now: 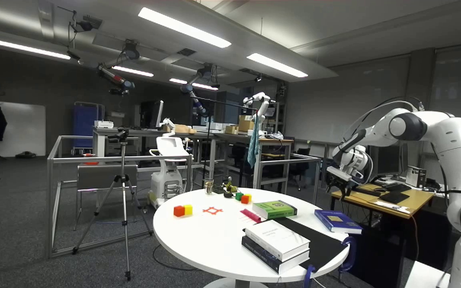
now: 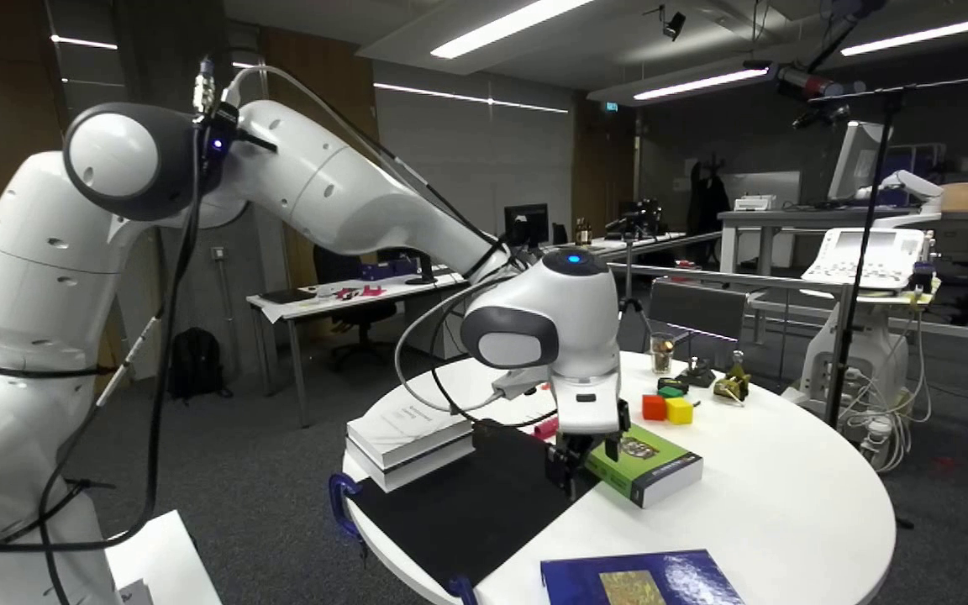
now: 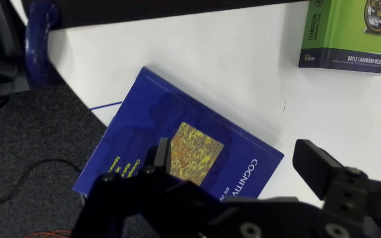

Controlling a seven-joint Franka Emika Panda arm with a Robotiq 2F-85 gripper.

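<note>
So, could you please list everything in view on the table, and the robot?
Table: one, white, in all views
Mat: one, black, at table edge
Clamps: two, blue, beside mat
Stacked books: two, white over dark, by mat
Green book: one, green, near mat
Blue book: one, blue, overhanging table edge
Cubes: five, red, yellow, green, in two groups
Pink piece: one, pink, near green book
Lattice: one, red, between cube groups
Glass: one, clear, near table rim
Small items: several, dark and gold, beside glass
Arm: one, white, beside table
Gripper: one, black, open above blue book

Blue book [image 3: 193,145] "COGNITIV", green book [image 3: 351,36] "GAYLE LAAKMANN MCDOWELL"
</note>
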